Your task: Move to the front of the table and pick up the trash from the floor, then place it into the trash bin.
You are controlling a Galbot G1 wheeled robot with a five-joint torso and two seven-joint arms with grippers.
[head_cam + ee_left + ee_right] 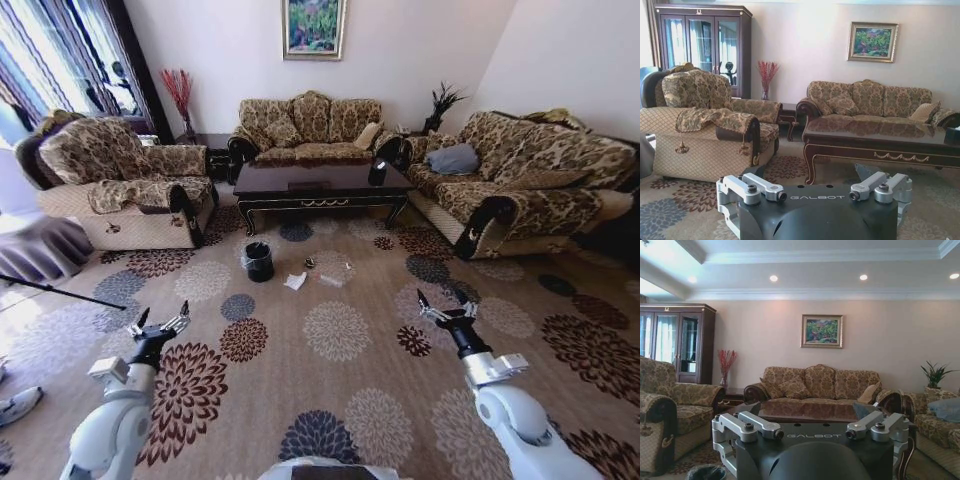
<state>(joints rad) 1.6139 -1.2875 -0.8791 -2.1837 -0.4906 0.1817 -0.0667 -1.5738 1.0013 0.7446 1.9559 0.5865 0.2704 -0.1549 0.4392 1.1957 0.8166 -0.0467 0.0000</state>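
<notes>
Head view: wide flowered carpet (340, 370) open ahead, glossy dark table (320, 185) hemmed by patterned sofas, round black trash bin (259, 261) just before it, trash (296, 281) on floor beside bin, left gripper (160, 327) and right gripper (445, 309) spread open, empty, housings lettered "GALBOT".

Table (322, 183): glossy dark wood, top reflecting the room, with gold trim along the apron; carpet (340, 390): matt woven pile with floral medallions. Trash bin (259, 262): black, with a thin shiny plastic liner at the rim; crumpled white tissue (295, 281) looks like soft paper, and the clear plastic bottle (331, 280) lies pale beside it. Left gripper (160, 327) and right gripper (446, 309): dull silver metal links on a smooth black housing, arms in glossy white shell; sofa (310, 128) in patterned cloth with dark polished wood arms.
</notes>
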